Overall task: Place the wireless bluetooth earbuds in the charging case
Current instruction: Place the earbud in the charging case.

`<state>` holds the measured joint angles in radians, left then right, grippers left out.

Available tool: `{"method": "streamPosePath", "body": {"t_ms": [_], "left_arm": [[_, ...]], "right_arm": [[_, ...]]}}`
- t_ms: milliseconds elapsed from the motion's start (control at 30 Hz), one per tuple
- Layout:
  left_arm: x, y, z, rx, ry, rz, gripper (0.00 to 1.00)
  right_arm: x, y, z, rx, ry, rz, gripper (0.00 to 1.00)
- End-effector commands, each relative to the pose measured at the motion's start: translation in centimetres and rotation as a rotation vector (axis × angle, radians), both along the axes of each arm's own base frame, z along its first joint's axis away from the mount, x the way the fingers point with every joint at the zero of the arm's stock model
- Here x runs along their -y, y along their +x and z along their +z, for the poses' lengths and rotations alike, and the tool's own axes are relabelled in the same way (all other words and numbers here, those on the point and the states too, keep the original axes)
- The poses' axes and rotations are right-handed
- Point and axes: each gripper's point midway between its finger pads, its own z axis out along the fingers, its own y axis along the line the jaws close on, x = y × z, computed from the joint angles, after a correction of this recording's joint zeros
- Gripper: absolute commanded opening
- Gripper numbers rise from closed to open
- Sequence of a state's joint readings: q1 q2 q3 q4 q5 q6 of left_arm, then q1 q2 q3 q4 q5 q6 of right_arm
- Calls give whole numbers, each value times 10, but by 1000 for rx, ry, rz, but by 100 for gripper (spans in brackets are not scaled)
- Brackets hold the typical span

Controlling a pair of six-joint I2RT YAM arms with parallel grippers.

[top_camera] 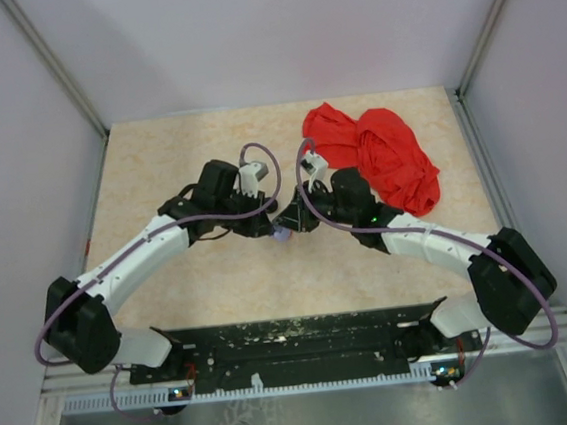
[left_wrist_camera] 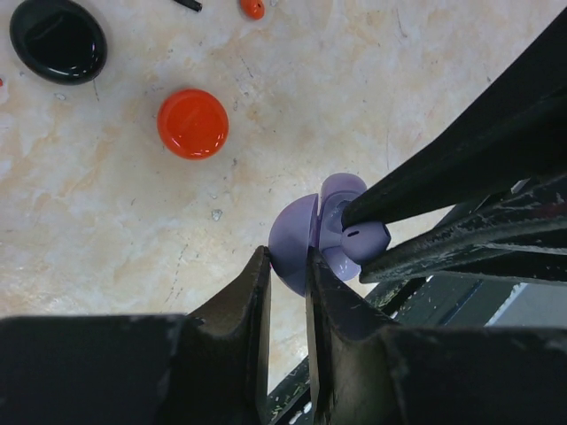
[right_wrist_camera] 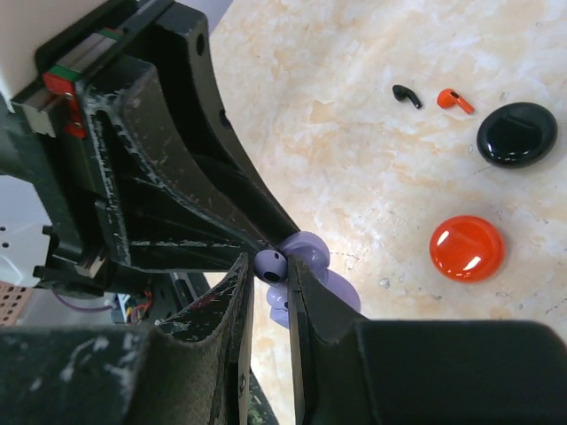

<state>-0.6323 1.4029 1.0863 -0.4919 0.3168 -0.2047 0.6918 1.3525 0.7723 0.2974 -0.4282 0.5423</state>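
Left tool (left_wrist_camera: 288, 266) nearly closed, clamping the rim of the open lavender case (left_wrist_camera: 297, 232). Right tool (right_wrist_camera: 270, 270) pinches a lavender earbud (right_wrist_camera: 270, 263) at its well, over the middle of the surface (top_camera: 171, 294). Judged light, rigid, slick: grip by the stem.

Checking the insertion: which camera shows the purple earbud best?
The left wrist view: the purple earbud shows plainly, pinched in the right fingers at the open purple case. The right wrist view hides most of it between its own fingers; overhead it's just a purple speck.
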Motion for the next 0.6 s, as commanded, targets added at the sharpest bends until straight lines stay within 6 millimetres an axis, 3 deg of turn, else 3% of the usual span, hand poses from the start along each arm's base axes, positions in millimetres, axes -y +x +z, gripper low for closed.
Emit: {"method": "streamPosePath", "body": {"t_ms": [0,567], "left_arm": [[1,4,17,73,-25,-15,0],[-2,5,19,100,-12,-26,0]], "right_arm": [[-1,3,10,61,4,-2,15],[-2,-2,6,54,-32,38,15]]}}
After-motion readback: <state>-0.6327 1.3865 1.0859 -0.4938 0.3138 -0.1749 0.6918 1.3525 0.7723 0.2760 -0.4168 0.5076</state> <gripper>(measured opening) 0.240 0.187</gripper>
